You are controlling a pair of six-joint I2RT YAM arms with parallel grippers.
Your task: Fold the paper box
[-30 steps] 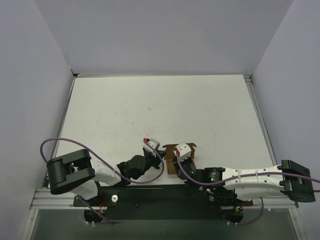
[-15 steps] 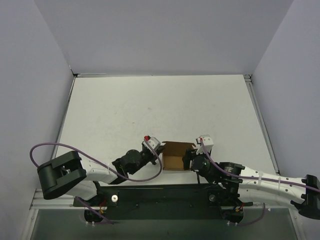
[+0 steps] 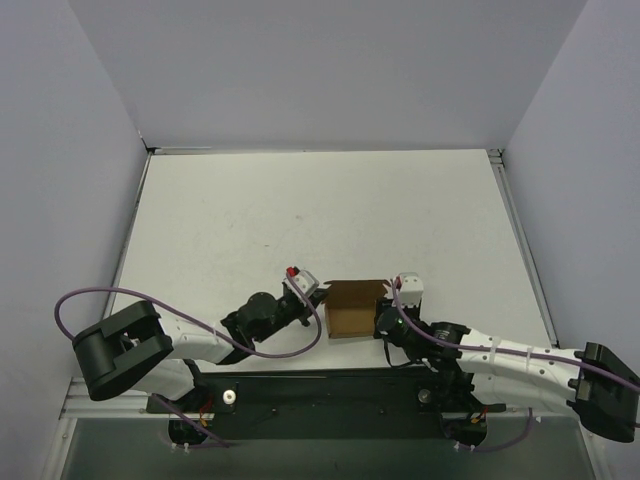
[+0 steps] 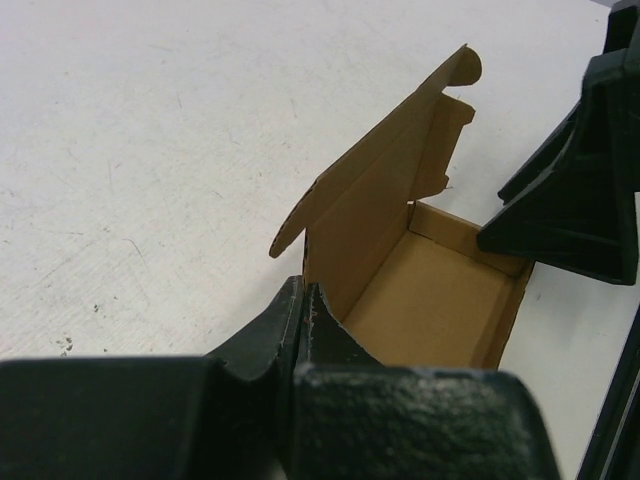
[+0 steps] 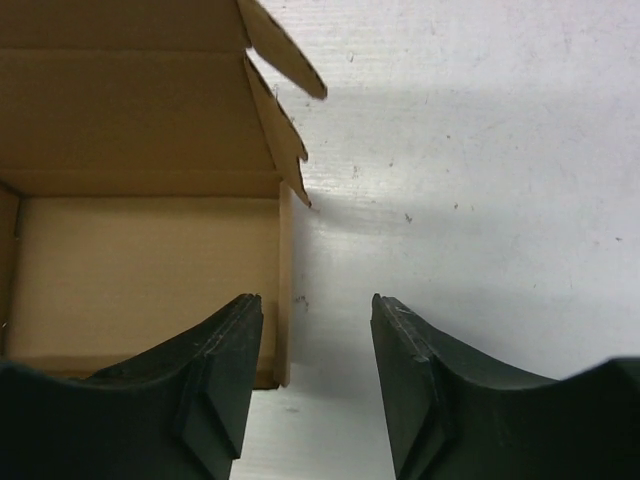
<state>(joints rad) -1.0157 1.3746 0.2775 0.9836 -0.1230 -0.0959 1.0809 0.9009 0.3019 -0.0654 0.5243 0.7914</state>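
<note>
Between the half-open, empty jaws of the right pincer (image 5: 318, 305): one side wall of the paper box (image 5: 140, 270), open-topped on the surface (image 5: 480, 150). Opposite, the left pincer (image 4: 303, 300): clamped shut, apparently pinching the far wall. You should hold that pinch steady and close squarely.

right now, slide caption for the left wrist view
Left gripper pinching one wall of the open paper box on the table.

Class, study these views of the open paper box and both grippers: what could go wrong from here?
1. The left gripper seems to pinch only one corner of the paper box; the box may swivel or slip out.
2. The right gripper, open, straddles one side wall; closing there could crease it.
3. The lid stands upright with tabs splayed; they might miss the box when folded down.
</note>
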